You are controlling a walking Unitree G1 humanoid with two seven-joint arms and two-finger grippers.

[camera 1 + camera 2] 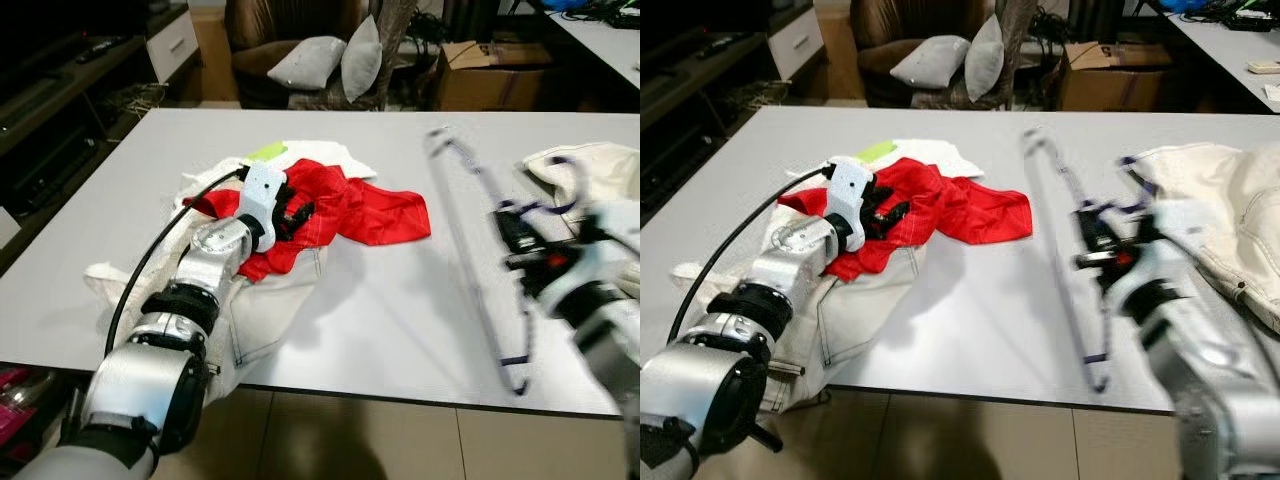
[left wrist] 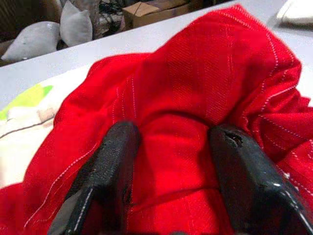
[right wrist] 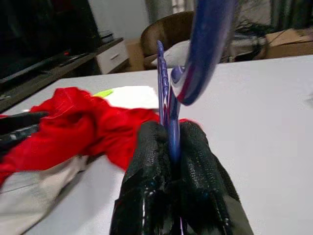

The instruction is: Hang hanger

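holding the hanger (image 1: 1072,262) clamped in the right claw (image 3: 171,147) at 3 o'clock on the tabletop (image 1: 400,320); left claw (image 2: 176,161), fingers apart, straddles the red garment (image 1: 350,205) at 10 o'clock; pinch one fold firmly, then thread the hanger in slowly

Motion blur smears the right pincer (image 1: 520,245) and its hanger (image 1: 480,270).
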